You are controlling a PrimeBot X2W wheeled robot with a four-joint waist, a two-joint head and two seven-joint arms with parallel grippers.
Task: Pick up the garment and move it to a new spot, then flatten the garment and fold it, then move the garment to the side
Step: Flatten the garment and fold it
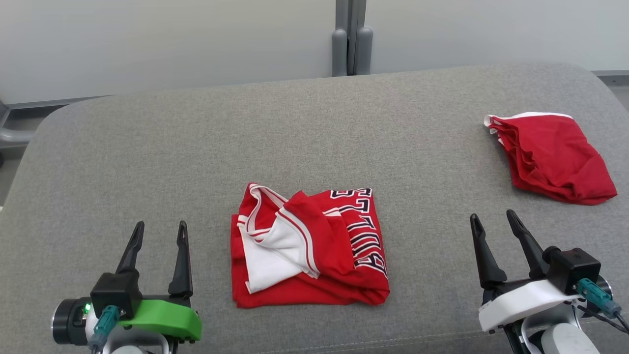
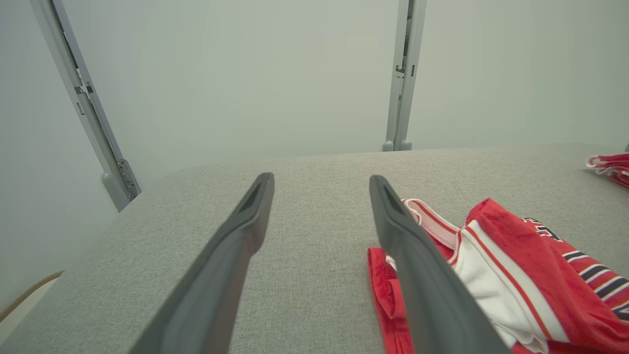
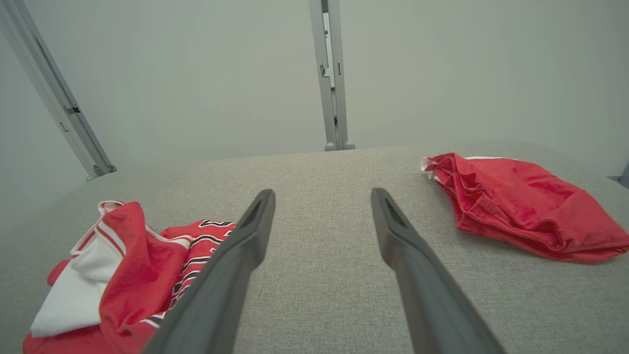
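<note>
On my far left, the left claw [image 1: 161, 225] hangs just off the near left corner of the jersey [image 1: 314, 246]. Its two fingers are spread wide and hold nothing, with bare grey surface [image 1: 314, 123] showing between them. In its wrist camera one dark finger [image 2: 420, 275] crosses the jersey just inside its left edge, which shows between the fingers.

The jersey lies in the middle of the surface, towards the front edge, bunched into a rough square. It is red, with a white flap turned up on its left half and black-and-white lettering down its right side. The letters are partly tucked under a fold and I can't read them. Behind the jersey, a grey post [image 1: 351, 44] stands against the pale wall.

Right of the jersey and well apart from it, the right claw [image 1: 492, 215] is likewise wide open and empty, fingers leaning left. Bare surface separates each claw from the jersey.

Farther right of the jersey and farther back lies a crumpled red cloth [image 1: 555, 157] with white trim. I can't tell what garment it is.
</note>
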